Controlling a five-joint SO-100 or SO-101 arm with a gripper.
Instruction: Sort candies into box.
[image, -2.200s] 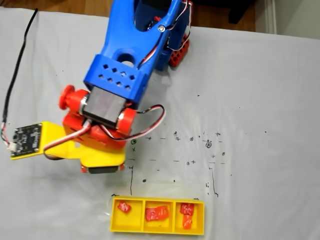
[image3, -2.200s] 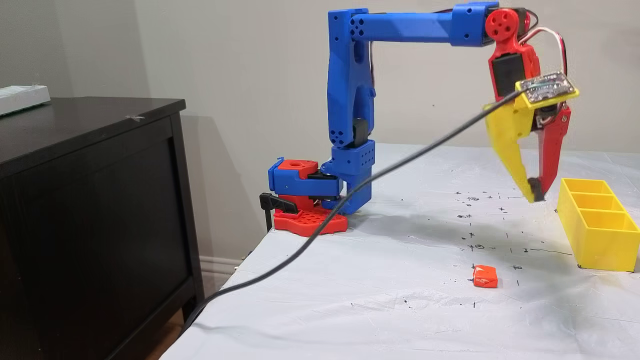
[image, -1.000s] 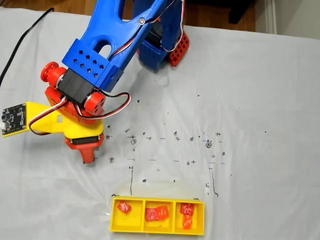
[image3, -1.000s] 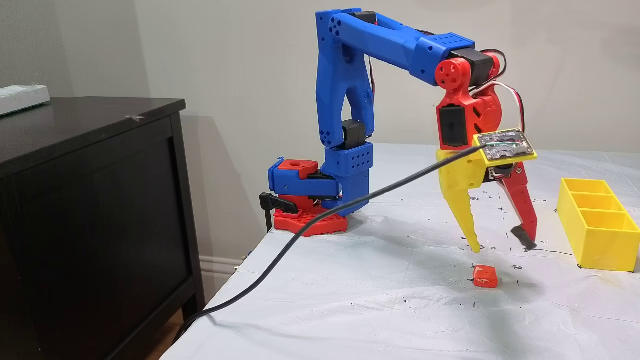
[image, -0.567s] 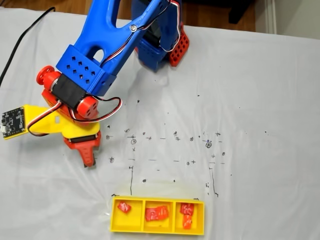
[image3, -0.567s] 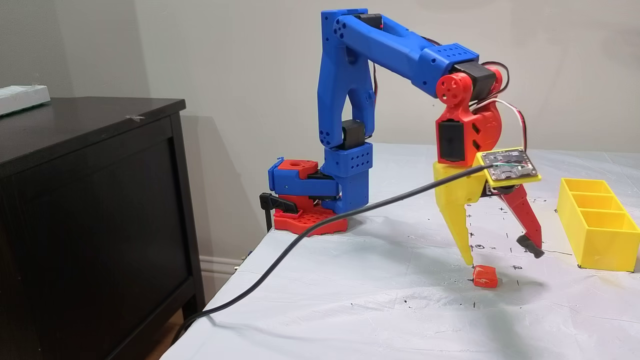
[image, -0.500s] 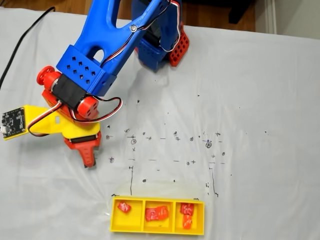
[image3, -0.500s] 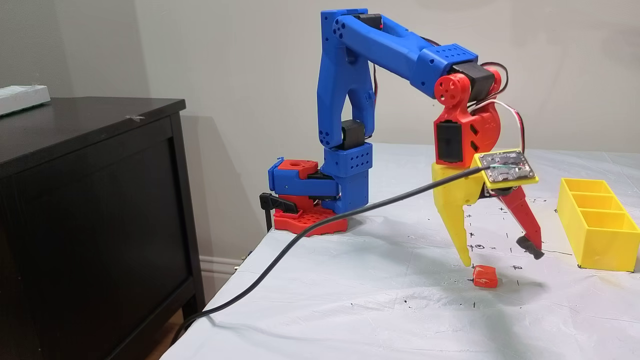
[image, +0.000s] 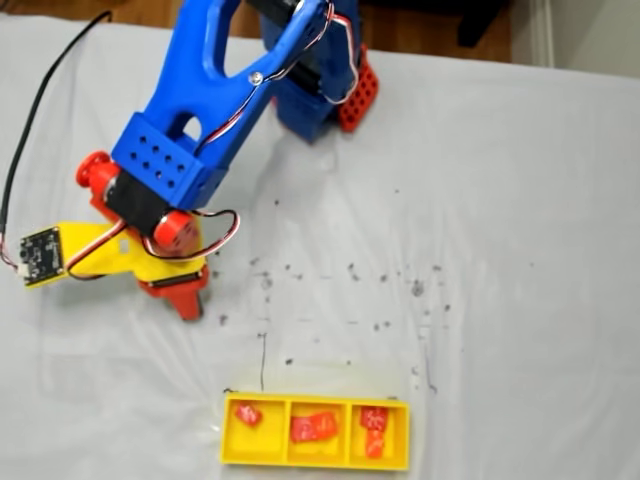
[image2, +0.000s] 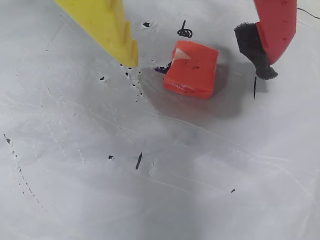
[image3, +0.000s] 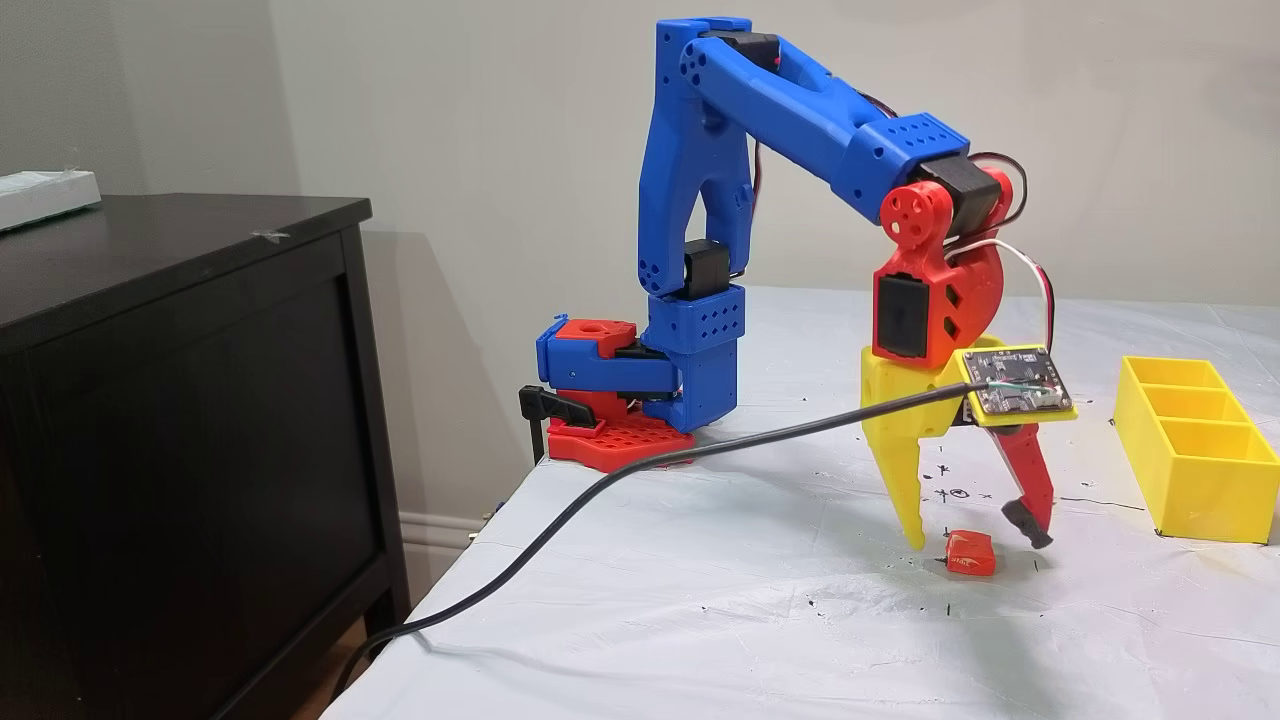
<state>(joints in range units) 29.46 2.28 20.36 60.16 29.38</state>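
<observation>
One orange-red wrapped candy (image2: 191, 69) lies on the white sheet, also seen from the side (image3: 970, 553). My gripper (image2: 198, 67) is open and low over it, with the yellow finger (image2: 120, 40) on one side and the red finger's black pad (image2: 254, 47) on the other. Neither finger touches the candy. From the side, the gripper (image3: 975, 540) hangs with its tips near the sheet. The yellow box (image: 230, 445) sits at the bottom of the overhead fixed view. Red candies lie in its left (image: 248, 413), middle (image: 313, 427) and right (image: 374, 430) compartments.
The box (image3: 1200, 490) stands right of the gripper in the side view. A black cable (image3: 600, 490) runs from the wrist's circuit board (image3: 1020, 385) off the table's left edge. The arm's base (image3: 620, 440) is at the back and a dark cabinet (image3: 180, 400) at far left.
The gripper swung away from the box, opened and came down over the loose candy. In the last half second it dropped lower and its fingers drew in a little.
</observation>
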